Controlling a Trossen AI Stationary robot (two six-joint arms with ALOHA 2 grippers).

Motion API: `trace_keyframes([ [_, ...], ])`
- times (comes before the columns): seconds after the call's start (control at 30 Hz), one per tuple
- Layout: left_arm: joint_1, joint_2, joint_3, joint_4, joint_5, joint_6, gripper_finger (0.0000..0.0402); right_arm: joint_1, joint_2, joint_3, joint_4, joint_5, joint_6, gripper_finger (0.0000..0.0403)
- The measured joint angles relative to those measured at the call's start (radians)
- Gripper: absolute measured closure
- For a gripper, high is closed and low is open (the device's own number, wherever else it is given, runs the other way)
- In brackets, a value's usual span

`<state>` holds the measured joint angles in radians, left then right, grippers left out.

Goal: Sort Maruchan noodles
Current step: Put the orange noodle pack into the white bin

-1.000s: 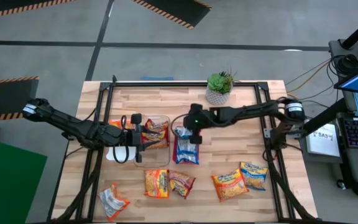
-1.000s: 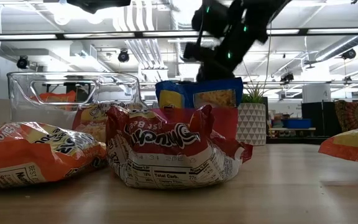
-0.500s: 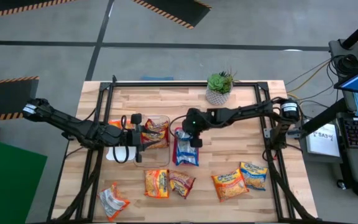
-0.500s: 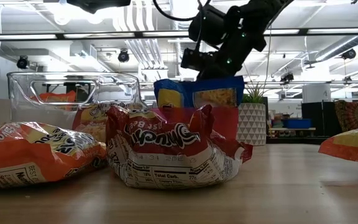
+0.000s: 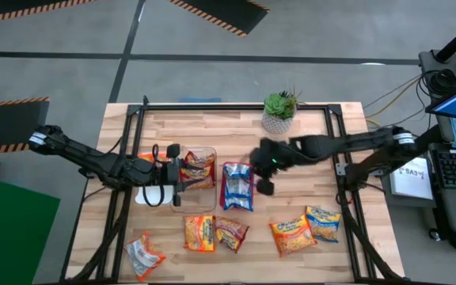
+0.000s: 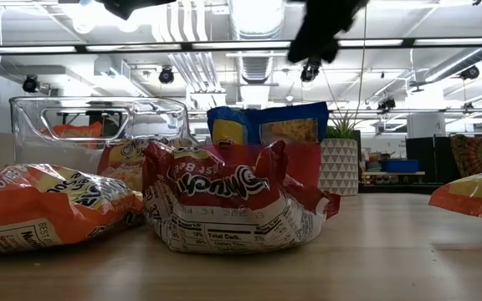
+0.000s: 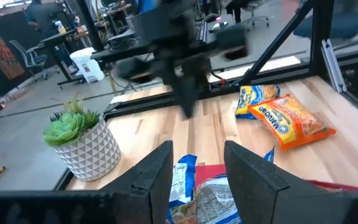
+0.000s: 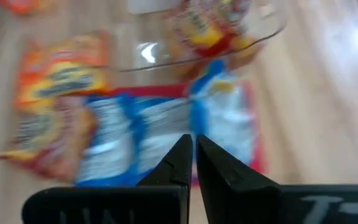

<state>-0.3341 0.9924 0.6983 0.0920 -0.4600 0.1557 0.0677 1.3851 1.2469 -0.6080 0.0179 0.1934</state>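
Several Maruchan packets lie about. A blue one [image 5: 237, 187] [image 8: 166, 124] lies flat on a red tray [image 5: 226, 204]. A red one [image 5: 199, 170] lies in a clear tray [image 5: 192, 204]. Loose packets lie near the table's near edge: [image 5: 199, 233], [image 5: 230, 233], [image 5: 293, 235], [image 5: 323, 222], [image 5: 143, 255]. My right gripper [image 5: 265, 182] [image 8: 193, 158] hangs shut and empty just right of the blue packet. My left gripper [image 5: 172, 170] [image 7: 197, 168] waits partly open above the clear tray's left wall.
A potted succulent [image 5: 279, 112] stands at the far edge of the table. A white tray [image 5: 150, 196] lies under the left gripper, with an orange packet [image 5: 147, 159] beside it. Bare wood shows right of the right gripper [image 5: 307, 186].
My right gripper has moved from above the blue packet toward the table's right edge and has risen, as the low view shows. The blue packet stays on the red tray. The left arm has kept still.
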Motion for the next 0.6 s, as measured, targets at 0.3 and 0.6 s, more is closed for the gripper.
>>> trace_keyframes([
  [0.3,0.000,0.001,0.000,0.006,0.000,-0.100,0.0275,0.296,-0.044,-0.028,-0.082,-0.002,0.497,0.0390],
  [0.6,-0.053,0.077,-0.005,0.019,0.006,-0.279,0.0275,0.478,-0.041,-0.039,-0.266,0.015,1.012,0.0375],
])
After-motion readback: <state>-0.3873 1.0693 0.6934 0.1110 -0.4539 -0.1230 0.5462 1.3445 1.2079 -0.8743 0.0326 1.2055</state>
